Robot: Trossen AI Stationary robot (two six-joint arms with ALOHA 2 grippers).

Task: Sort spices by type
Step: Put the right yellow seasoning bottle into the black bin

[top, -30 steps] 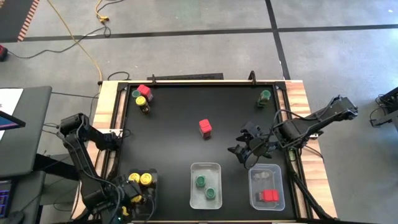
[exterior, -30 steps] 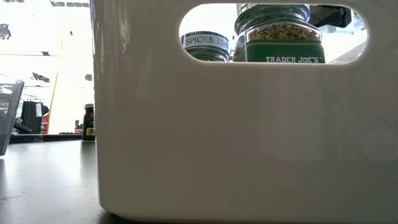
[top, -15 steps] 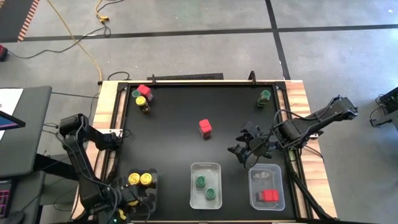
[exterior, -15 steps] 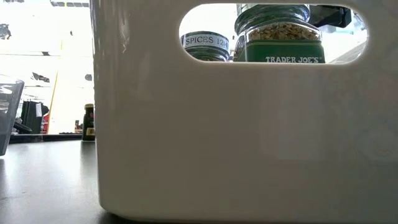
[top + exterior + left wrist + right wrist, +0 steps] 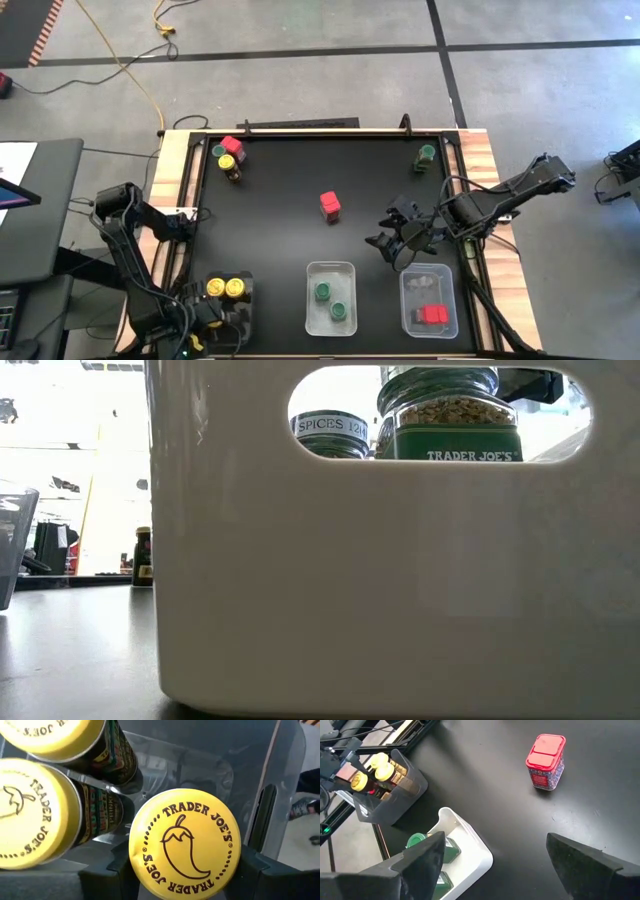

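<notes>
Black table top [image 5: 300, 200] on grey floor has lots of bare room around the lone square red-lidded spice jar [image 5: 330, 206] mid-table. The right gripper [image 5: 398, 236] hangs just beside it with jaws spread wide and empty. The left gripper [image 5: 186, 870], at the clear plastic tray [image 5: 243, 300] in the near-left corner, is clamped on a round yellow-lidded jar [image 5: 184, 843], mostly hidden from above.

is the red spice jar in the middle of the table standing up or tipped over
Upright. The red-lidded jar stands on its base, lid on top, alone on the black table; the open right gripper hovers nearby.
</notes>
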